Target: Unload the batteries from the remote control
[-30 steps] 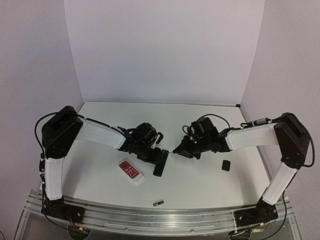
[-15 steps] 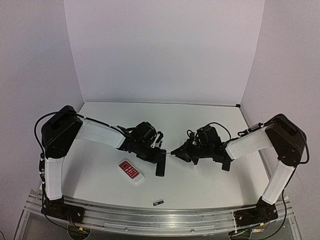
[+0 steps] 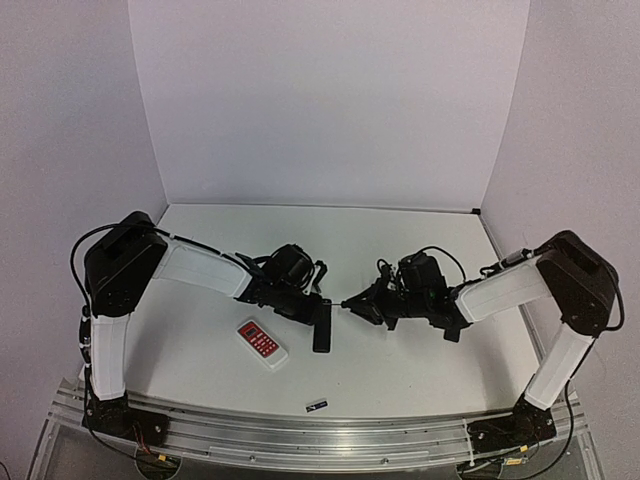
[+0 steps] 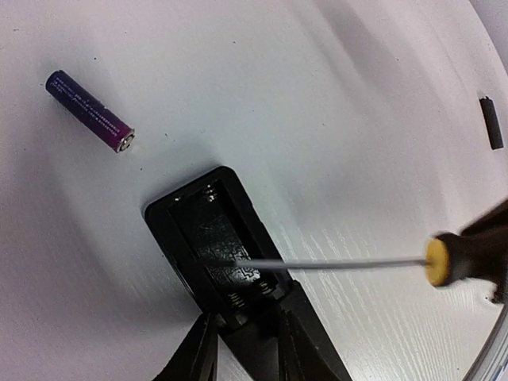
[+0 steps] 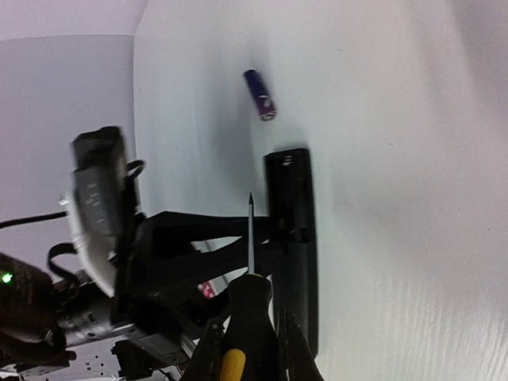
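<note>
One slim dark purple cylindrical battery (image 4: 89, 121) lies loose on the white counter (image 4: 333, 95). It rests on its side, just beyond the open end of the long black plastic remote control (image 4: 208, 230) and apart from it. From overhead I place this cell near the middle of the counter.

I note the left pincer (image 4: 246, 317) clenched on the long black plastic remote control, one finger on each long side, around the middle. The remote lies back-up. Its battery compartment (image 4: 214, 238) is uncovered, with a bare moulded floor and coil springs showing at the end by the pincer.

I note the right pincer (image 5: 250, 343) clenched on a screwdriver with a black handle and yellow collar (image 5: 248, 305). The thin metal shaft crosses from the right, and its tip sits inside the compartment near the springs.

Elsewhere, a white remote with a red face (image 3: 262, 344) lies left of the black one, apart from it. A small flat black cover (image 4: 492, 123) lies well apart, towards the right side of the counter.
</note>
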You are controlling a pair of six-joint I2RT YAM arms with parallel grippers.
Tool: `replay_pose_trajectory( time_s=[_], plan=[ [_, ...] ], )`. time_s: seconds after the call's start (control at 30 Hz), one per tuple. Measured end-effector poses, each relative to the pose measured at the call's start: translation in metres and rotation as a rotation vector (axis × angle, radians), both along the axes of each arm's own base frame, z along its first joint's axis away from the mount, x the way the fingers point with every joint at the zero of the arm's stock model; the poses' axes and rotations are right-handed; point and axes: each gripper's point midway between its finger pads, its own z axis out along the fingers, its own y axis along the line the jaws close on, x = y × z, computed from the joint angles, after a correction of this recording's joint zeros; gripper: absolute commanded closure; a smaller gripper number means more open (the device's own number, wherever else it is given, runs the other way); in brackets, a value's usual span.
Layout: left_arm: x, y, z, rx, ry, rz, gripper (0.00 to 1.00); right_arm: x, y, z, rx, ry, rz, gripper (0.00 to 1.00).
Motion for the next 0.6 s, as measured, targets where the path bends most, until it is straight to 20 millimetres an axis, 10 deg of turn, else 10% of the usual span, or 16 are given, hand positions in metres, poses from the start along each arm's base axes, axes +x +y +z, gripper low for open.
replay_pose_trajectory(
  time_s=[0.3, 0.6],
  plan=[
    [0.003, -0.002, 0.0, 0.004, -0.01, 0.027, 0.56, -0.012, -0.023, 0.099, -0.052, -0.268, 0.006, 1.0],
    [-0.004, -0.012, 0.005, -0.045, 0.035, -0.002, 0.41, -0.022, -0.102, 0.112, -0.285, -0.324, -0.199, 1.0]
  ],
)
